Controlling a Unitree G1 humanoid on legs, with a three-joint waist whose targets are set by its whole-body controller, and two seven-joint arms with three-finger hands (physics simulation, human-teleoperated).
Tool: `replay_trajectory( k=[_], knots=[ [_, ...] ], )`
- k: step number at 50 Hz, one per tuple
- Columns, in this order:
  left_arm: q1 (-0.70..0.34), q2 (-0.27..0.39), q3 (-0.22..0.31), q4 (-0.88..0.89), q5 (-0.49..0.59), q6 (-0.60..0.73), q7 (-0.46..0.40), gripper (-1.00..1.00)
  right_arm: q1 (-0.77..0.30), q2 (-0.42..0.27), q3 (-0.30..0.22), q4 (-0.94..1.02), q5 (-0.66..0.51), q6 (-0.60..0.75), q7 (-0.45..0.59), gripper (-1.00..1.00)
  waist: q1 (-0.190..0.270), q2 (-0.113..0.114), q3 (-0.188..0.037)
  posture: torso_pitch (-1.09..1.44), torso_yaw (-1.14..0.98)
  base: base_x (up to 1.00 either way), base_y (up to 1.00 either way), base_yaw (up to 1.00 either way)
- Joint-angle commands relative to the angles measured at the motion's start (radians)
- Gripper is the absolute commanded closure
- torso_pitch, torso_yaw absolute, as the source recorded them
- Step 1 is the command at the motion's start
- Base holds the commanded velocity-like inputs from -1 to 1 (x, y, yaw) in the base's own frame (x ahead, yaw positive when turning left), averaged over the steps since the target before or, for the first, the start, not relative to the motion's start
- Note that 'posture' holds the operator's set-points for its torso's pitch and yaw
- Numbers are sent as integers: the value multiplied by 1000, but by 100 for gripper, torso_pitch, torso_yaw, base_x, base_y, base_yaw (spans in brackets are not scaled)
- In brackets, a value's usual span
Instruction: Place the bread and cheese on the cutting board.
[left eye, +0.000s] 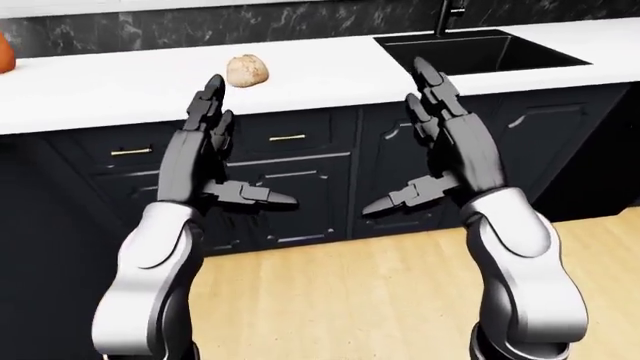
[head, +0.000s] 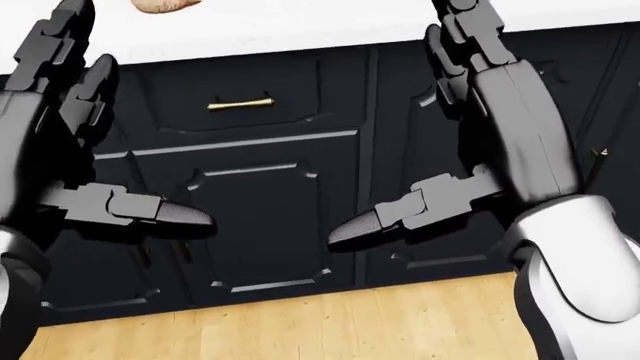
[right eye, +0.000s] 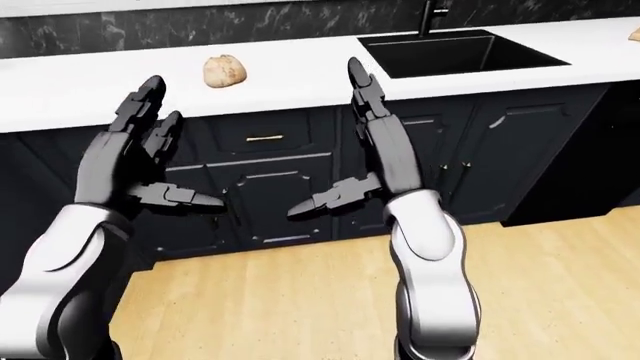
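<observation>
A round, pale brown bread roll (left eye: 247, 71) lies on the white counter (left eye: 120, 90), left of the sink; its lower edge shows at the top of the head view (head: 168, 4). Both hands are raised before the dark cabinets, the fingers reaching up past the counter edge in view. My left hand (left eye: 235, 157) stands open, fingers up and thumb pointing right, just under and left of the bread. My right hand (left eye: 412, 150) is open the same way, thumb pointing left, nothing in it. No cheese or cutting board shows in any view.
A black sink (left eye: 480, 49) with a dark faucet (left eye: 447, 15) is set in the counter at the right. Dark cabinet doors and drawers with brass handles (head: 239, 104) run below the counter. A wooden floor (left eye: 340, 300) lies underneath. An orange thing (left eye: 4, 54) peeks in at the far left.
</observation>
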Motion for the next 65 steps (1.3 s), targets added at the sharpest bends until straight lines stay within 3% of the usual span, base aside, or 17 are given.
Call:
replay_trajectory(
  k=[1, 3, 4, 14, 18, 19, 22, 27, 30, 40, 43, 44, 47, 53, 54, 56, 65],
  knots=[
    [-20, 10, 12, -19, 7, -23, 6, -100, -23, 2, 5, -18, 2, -23, 2, -100, 3, 5, -15, 0, 0, 5, 29, 0],
    [-24, 10, 13, -20, 8, -20, 5, -100, -24, 2, 6, -21, 2, -19, 4, -100, 2, 92, -37, 0, 0, 6, 27, 0],
    [-26, 11, 13, -21, 8, -16, 5, -100, -22, 1, 7, -20, 0, -22, 6, -100, 8, 42, -24, 0, 0, 5, 27, 0],
    [-29, 8, 10, -20, 11, -16, 5, -100, -20, 5, 7, -17, -4, -27, 13, -100, 9, -24, -6, 0, 0, 12, 20, 0],
    [-24, 7, 8, -15, 14, -24, 3, -100, -16, 6, 7, -19, -4, -28, 14, -100, 13, -104, -26, 0, 0, 13, 17, 0],
    [-23, 7, 7, -13, 15, -28, 3, -100, -12, 7, 8, -16, -4, -35, 13, -100, 4, -60, -15, 0, 0, 13, 18, 0],
    [-23, 6, 7, -16, 16, -24, 3, -100, -10, 7, 7, -18, -4, -35, 14, -100, 12, -73, -24, 0, 0, 14, 18, 0],
    [-23, 4, 4, -17, 19, -23, 3, -100, -5, 8, 5, -19, -3, -38, 14, -100, 9, -21, -7, 0, 0, 14, 18, 0],
    [-20, 3, 2, -15, 22, -27, 2, -100, -2, 8, 5, -16, -2, -44, 14, -100, 1, 71, -30, 0, 0, 14, 17, 0],
    [-17, 0, 2, -17, 26, -29, -1, -100, -4, 8, 4, -17, 0, -41, 13, -100, 16, -25, -6, 0, 0, 14, 18, 0],
    [-16, -1, 2, -19, 26, -27, -1, -100, -5, 8, 5, -18, 0, -40, 13, -100, 19, -98, -25, 0, 0, 14, 17, 0],
    [-16, -1, 2, -18, 26, -28, -1, -100, -5, 8, 4, -19, 0, -39, 13, -100, 9, -55, -19, 0, 0, 15, 16, 0],
    [-16, -1, 1, -18, 28, -28, -2, -100, -4, 7, 4, -20, 0, -38, 12, -100, 11, -72, -24, 0, 0, 14, 17, 0],
    [-19, -2, 0, -16, 31, -28, -4, -100, -8, 2, 3, -14, -9, -41, 1, -100, 7, -11, -8, 0, 0, 15, 23, 0],
    [-19, -2, 0, -16, 32, -28, -4, -100, -8, 2, 3, -15, -10, -40, 2, -100, 23, -24, -9, 0, 0, 14, 0, 45],
    [-22, -1, 1, -19, 32, -23, -4, -100, -9, 2, 2, -15, -11, -39, 3, -100, 1, 72, -30, 0, 0, 14, 0, 46],
    [-29, 1, 2, -18, 31, -20, -5, -100, -25, 3, -5, -17, -4, -25, 3, -100, 17, -11, -7, 0, 0, 15, 5, 41]
  ],
)
